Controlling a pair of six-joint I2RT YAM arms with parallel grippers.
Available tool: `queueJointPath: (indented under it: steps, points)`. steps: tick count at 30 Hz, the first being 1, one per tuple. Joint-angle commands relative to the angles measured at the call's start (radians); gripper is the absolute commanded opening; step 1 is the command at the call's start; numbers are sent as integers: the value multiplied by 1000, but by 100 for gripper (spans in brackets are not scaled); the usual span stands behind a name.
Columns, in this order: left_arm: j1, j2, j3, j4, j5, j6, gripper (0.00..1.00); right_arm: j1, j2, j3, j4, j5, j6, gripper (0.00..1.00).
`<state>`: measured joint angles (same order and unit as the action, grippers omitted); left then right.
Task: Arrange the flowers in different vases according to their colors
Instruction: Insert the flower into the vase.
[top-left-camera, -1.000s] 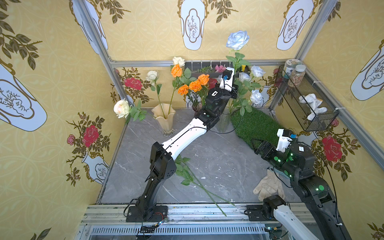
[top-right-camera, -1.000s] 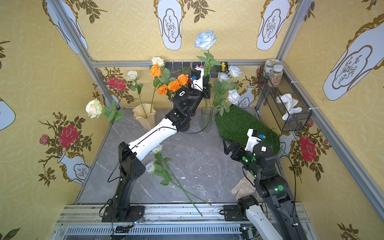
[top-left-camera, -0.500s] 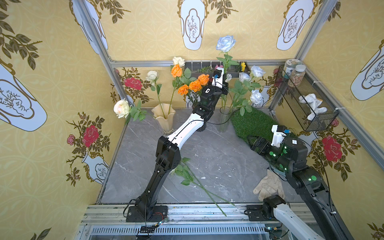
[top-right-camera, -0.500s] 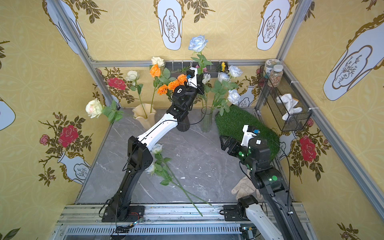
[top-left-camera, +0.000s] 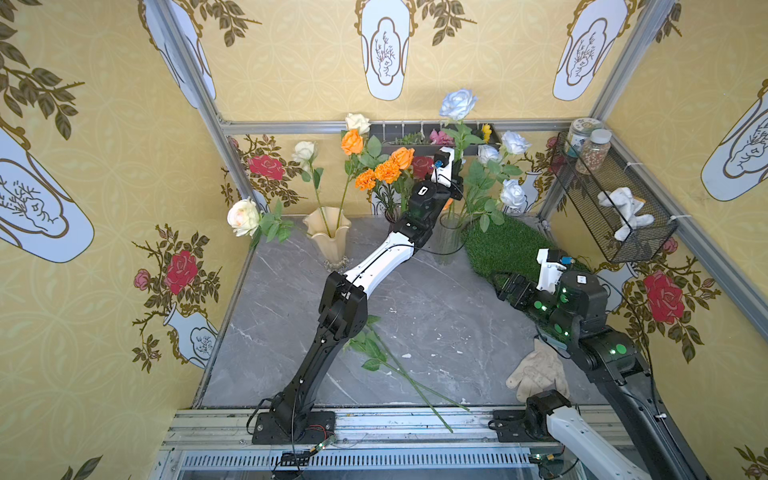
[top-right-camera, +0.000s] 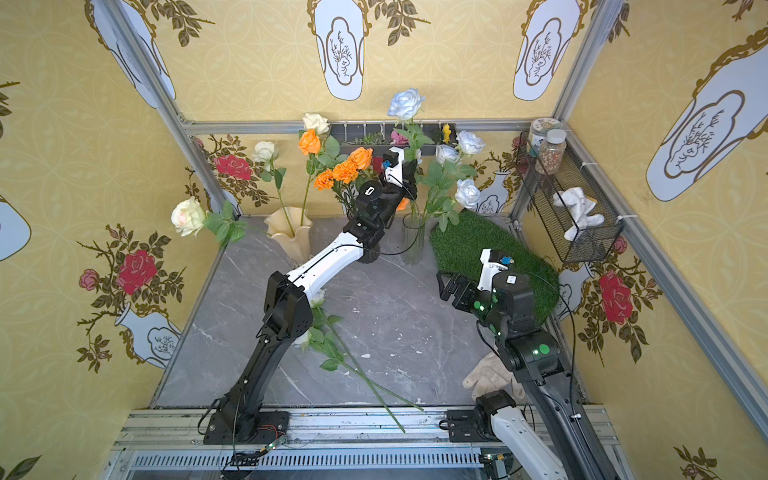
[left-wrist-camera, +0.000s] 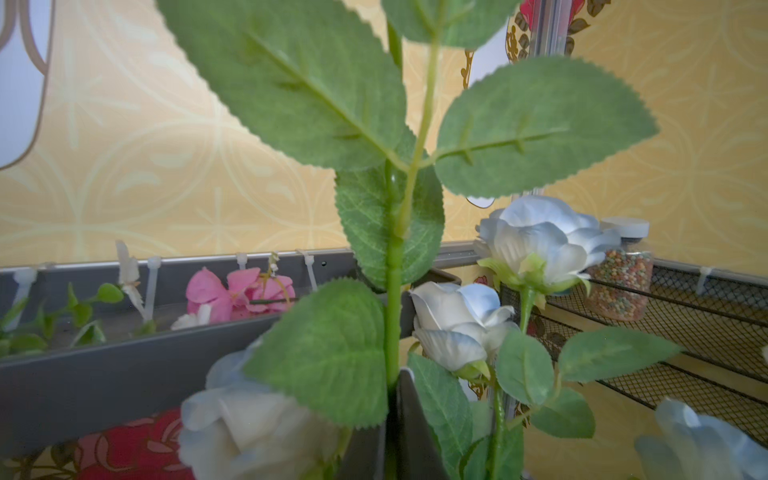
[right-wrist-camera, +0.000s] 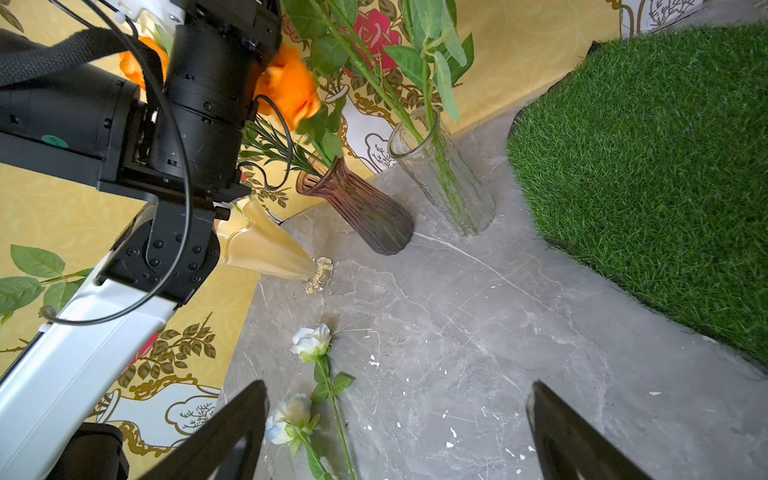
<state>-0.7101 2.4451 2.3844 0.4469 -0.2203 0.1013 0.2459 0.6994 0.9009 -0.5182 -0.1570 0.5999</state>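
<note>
Cream roses (top-left-camera: 243, 216) stand in the cream vase (top-left-camera: 328, 239) at left, and one orange rose (top-left-camera: 352, 141) seems to share it. Two pale roses (right-wrist-camera: 311, 340) lie loose on the table (top-left-camera: 436, 311) under the left arm, unsorted. Orange flowers (top-left-camera: 386, 170) fill the purple vase (right-wrist-camera: 361, 208). Our left gripper (left-wrist-camera: 392, 411) pinches a blue rose (top-left-camera: 457, 104) by its stem, upright among blue roses (top-left-camera: 513, 193) over the glass vase (top-left-camera: 451, 237); we judge this placement nearly finished. At right, the right gripper (right-wrist-camera: 399, 415) hovers spread and empty; we reckon the loose pair is what remains.

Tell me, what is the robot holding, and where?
Left gripper pinches the tall pale blue rose by its green stem; right gripper is open, empty.
</note>
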Motion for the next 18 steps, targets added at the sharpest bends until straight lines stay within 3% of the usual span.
queueJointPath:
  steps: [1, 6, 10, 14, 15, 18]
  points:
    - [-10, -5, -40, 13, -2, 42, 0, -1, -4, 8, 42, 10, -26, 97]
    - [-26, -22, -83, 12, -10, 89, 9, -1, -13, 17, 22, 20, -43, 97]
    - [-32, -40, -95, 13, -16, 101, 44, 0, -17, 26, 19, 22, -45, 97]
    - [-45, -66, -92, 11, -33, 117, 96, -1, -15, 34, 19, 21, -41, 97]
    - [-50, -70, -93, 12, -42, 123, 100, -1, -14, 36, 18, 19, -39, 97]
    - [-62, -101, -116, 14, -59, 147, 100, -1, -14, 47, 17, 15, -31, 97]
